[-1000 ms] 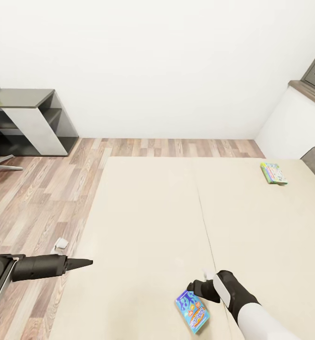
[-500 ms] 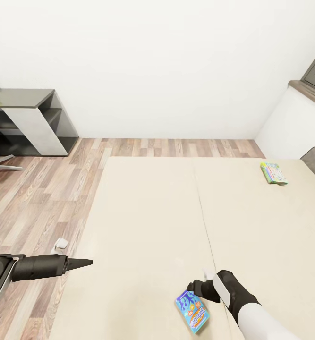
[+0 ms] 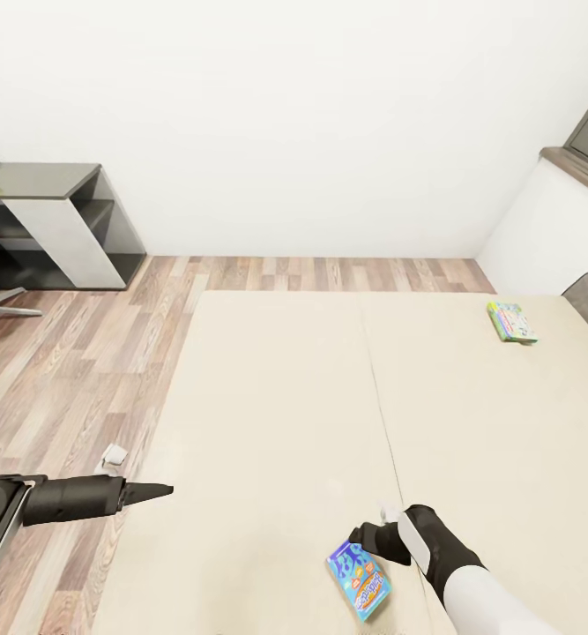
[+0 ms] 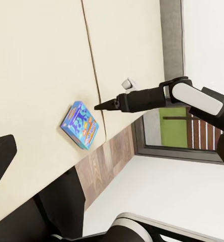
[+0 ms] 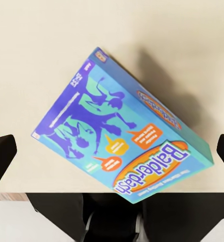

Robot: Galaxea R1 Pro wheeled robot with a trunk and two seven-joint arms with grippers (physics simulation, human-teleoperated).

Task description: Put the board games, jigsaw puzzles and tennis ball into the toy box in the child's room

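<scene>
On the beige bed (image 3: 285, 397), wide-spread right jaws flank the blue board game (image 5: 123, 146); left jaws' state unclear.

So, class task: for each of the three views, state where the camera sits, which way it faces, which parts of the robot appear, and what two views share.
Head view: on the robot's head, facing forward and down over the bed; shows left gripper and right gripper.
Left wrist view: on the left arm, looking across the bed at the blue board game; the right arm is in view.
Right wrist view: on the right arm, looking straight down on the blue board game; dark fingertips at the edges.
Shared: all three show the blue board game.
</scene>
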